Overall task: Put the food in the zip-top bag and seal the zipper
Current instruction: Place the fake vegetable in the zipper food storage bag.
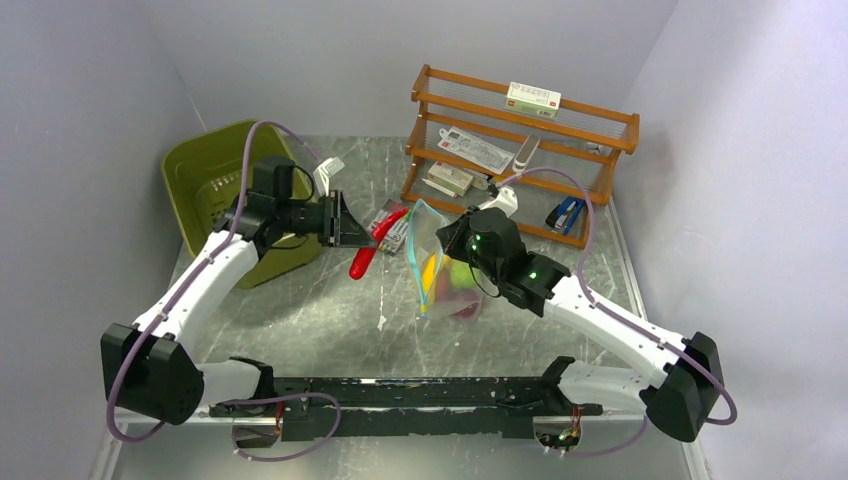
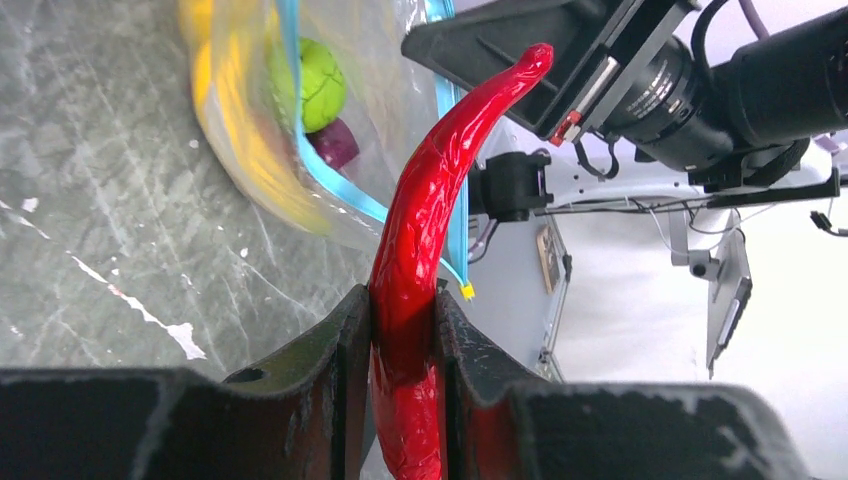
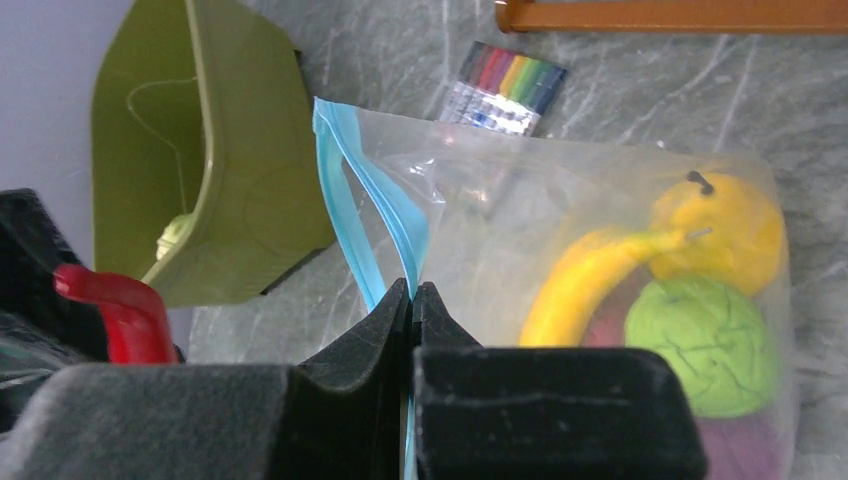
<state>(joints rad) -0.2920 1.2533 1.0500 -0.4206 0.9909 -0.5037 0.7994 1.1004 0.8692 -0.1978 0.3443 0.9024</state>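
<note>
My left gripper (image 1: 362,226) (image 2: 403,330) is shut on the red chili (image 1: 365,254) (image 2: 430,230), held above the table just left of the zip-top bag (image 1: 440,268). The chili's tip points toward the bag's mouth. My right gripper (image 1: 447,238) (image 3: 411,300) is shut on one side of the teal-blue zipper (image 3: 385,215) and holds the clear bag (image 3: 600,200) up with its mouth gaping. Inside lie a yellow banana (image 3: 580,285), an orange-yellow round piece (image 3: 725,225), a green round piece (image 3: 710,345) (image 2: 318,80) and a purple-red piece (image 2: 335,143).
An olive-green tub (image 1: 225,190) (image 3: 190,160) stands at the back left, with a pale green piece (image 3: 172,235) showing inside it. A pack of coloured markers (image 3: 505,85) lies behind the bag. A wooden rack (image 1: 520,150) with boxes and a stapler fills the back right.
</note>
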